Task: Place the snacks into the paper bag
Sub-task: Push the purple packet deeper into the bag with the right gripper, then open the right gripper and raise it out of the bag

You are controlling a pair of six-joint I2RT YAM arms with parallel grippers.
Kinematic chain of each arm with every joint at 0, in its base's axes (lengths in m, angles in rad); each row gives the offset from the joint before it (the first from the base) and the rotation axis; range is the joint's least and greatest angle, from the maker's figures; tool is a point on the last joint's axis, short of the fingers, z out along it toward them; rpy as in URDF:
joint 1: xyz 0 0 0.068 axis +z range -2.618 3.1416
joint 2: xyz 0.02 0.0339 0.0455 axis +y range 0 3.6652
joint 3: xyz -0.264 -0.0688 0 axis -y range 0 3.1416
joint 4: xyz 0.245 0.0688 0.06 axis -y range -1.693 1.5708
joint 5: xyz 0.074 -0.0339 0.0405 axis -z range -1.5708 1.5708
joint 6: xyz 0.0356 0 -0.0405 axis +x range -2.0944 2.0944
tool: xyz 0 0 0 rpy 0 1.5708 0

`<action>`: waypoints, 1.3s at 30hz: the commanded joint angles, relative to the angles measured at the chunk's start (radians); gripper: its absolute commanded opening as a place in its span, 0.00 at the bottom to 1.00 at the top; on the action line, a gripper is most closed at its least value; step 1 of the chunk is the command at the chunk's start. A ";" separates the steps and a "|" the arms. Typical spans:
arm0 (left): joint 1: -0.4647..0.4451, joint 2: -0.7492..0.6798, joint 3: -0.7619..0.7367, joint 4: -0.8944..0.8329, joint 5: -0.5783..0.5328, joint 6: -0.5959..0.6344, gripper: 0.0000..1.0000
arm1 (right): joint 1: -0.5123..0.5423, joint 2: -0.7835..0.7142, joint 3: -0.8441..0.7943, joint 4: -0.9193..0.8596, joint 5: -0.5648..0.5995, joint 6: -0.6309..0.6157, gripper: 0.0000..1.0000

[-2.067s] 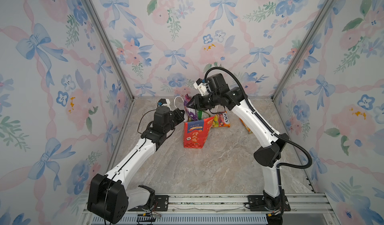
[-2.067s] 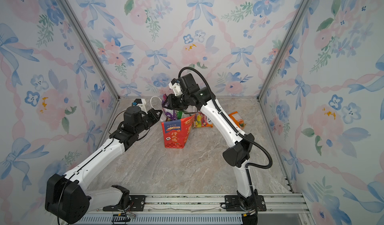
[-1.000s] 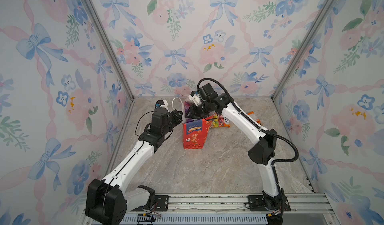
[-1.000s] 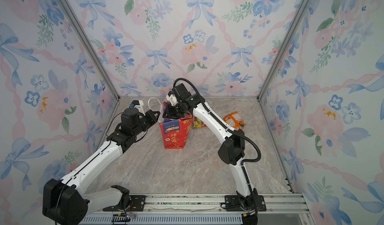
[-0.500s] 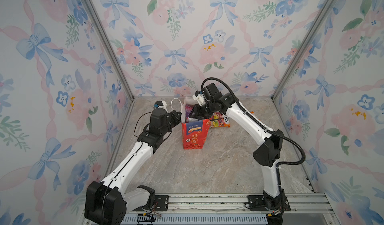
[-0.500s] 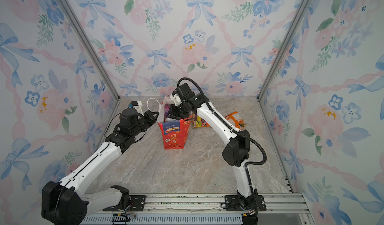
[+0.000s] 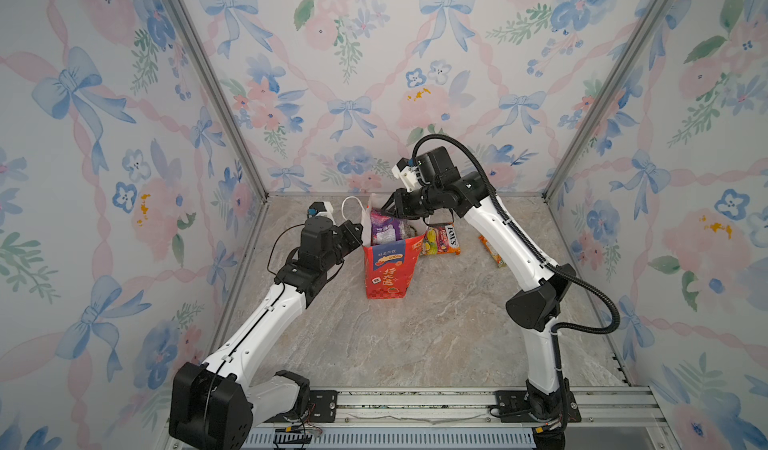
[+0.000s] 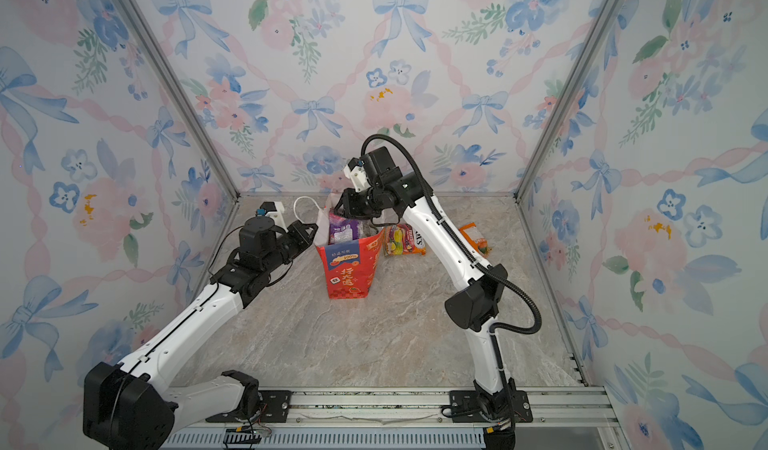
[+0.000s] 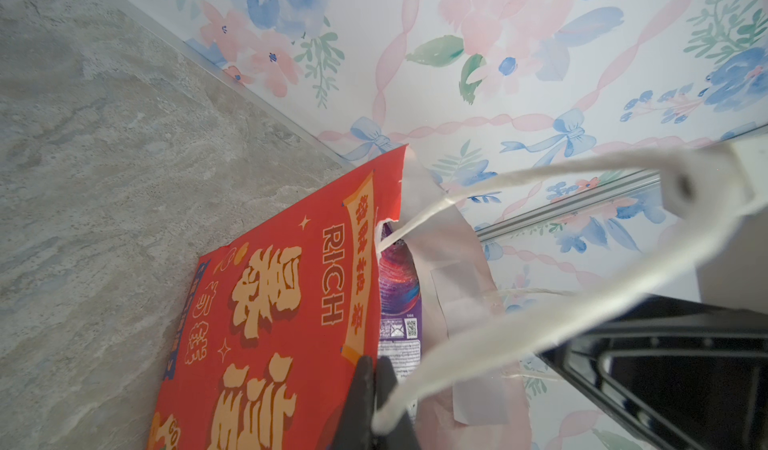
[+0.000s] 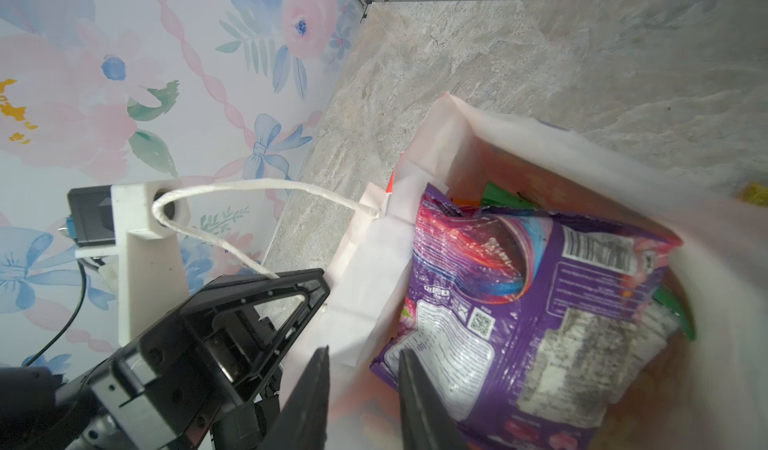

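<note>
Top views both show the paper bag [image 7: 388, 273] standing upright at mid-tabletop [image 7: 415, 335], between two arms that reach in from the near rail. From the near left, the left arm runs low toward the bag. The left end effector [image 7: 356, 231] is clenched on the bag's left rim. In the left wrist view its fingertips [image 9: 365, 375] pinch the red wall beside the white cord handle [image 9: 540, 177], which loops past the camera mount.

A purple packet [image 7: 384, 229] stands on end in the bag's mouth, long axis roughly upright, its upper part below the rim. Green packets [image 10: 503, 196] show beneath it in the right wrist view. Just right of the bag a red-and-yellow packet [image 7: 441, 240] lies flat, long axis left to right. An orange packet [image 7: 492, 254] lies farther right, well apart from the bag.

Farthest back, the right arm arches up from the near right, elbow bent, wrist turned left and down. The right end effector [image 7: 392, 211] hangs over the far edge of the bag's mouth. Its jaws stand part-way apart, gripping nothing that can be made out, with the purple packet's corner just beside one fingertip [image 10: 409, 369].

The flat red-and-yellow packet lies down and to the right of that end effector. It is likely the right arm's next pick, since the left is occupied with the bag.
</note>
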 commanded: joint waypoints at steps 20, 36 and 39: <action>0.013 -0.010 -0.001 0.031 -0.007 0.017 0.00 | -0.018 -0.040 0.045 -0.037 -0.042 -0.047 0.37; 0.021 -0.025 -0.005 0.031 0.002 0.016 0.00 | -0.421 -0.664 -0.752 0.342 -0.259 0.103 0.58; 0.022 -0.026 -0.005 0.031 0.005 0.016 0.00 | -0.539 -0.738 -0.898 0.383 -0.248 0.120 0.63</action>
